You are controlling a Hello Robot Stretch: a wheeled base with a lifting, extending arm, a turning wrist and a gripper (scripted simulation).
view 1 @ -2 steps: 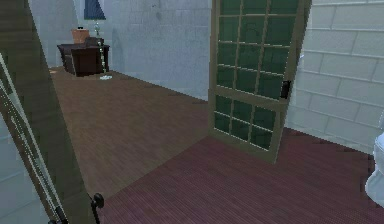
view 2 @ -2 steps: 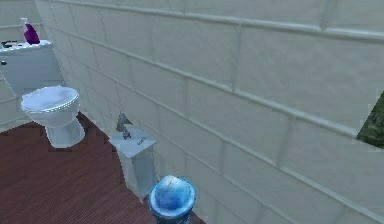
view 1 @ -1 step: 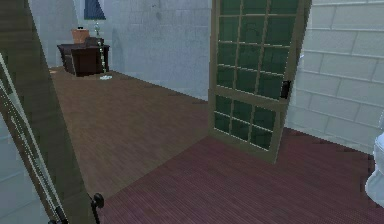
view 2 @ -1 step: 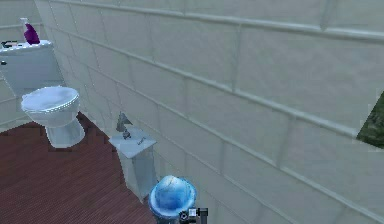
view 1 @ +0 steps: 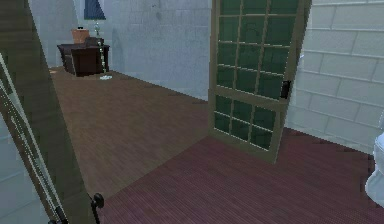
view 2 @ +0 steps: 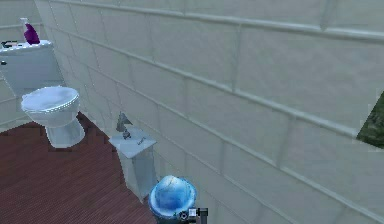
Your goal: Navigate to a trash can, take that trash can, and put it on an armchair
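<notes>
Pincer (view 2: 188,214) showed at the arm side view's bottom edge, at the blue round trash can (view 2: 172,192) standing on the dark red floor (view 2: 60,190) by the block wall (view 2: 250,90), just beside a small white box (view 2: 135,160), with the toilet (view 2: 52,108) farther along; whether the pincer held anything could not be told.

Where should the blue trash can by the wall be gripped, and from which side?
Probably the upper rim on its near side, coming from the open floor: the blue trash can stands upright and round, with the wall close behind and a small white box beside it.
</notes>
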